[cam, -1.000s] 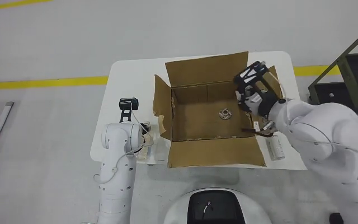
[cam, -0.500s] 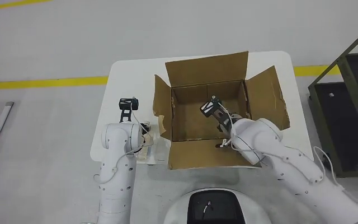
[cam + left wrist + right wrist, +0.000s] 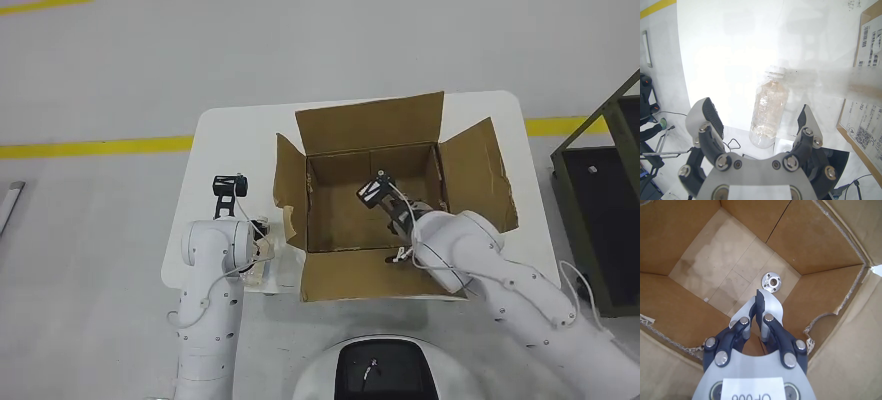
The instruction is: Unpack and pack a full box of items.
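Right gripper (image 3: 758, 294) clenched empty inside box (image 3: 819, 247), near 1 flange (image 3: 771, 282); left gripper (image 3: 756, 104) released (bottle (image 3: 769, 109) lying ahead)

**Printed matter, placed relative to the cardboard box (image 3: 810, 247).**

- **(a)** On the box's outer side facing my left arm is a white shipping label (image 3: 871, 36). It carries several barcodes and fine print too small to make out.
- **(b)** Nearer to me on that same side is a second white label (image 3: 863, 121). It has a square matrix code (image 3: 864, 135), a circled letter and rows of digits.
- **(c)** Over the box's open top is a white sticker (image 3: 753, 388) on my right wrist plate (image 3: 753, 368). It bears a short code, seen upside down and cut by the frame edge.
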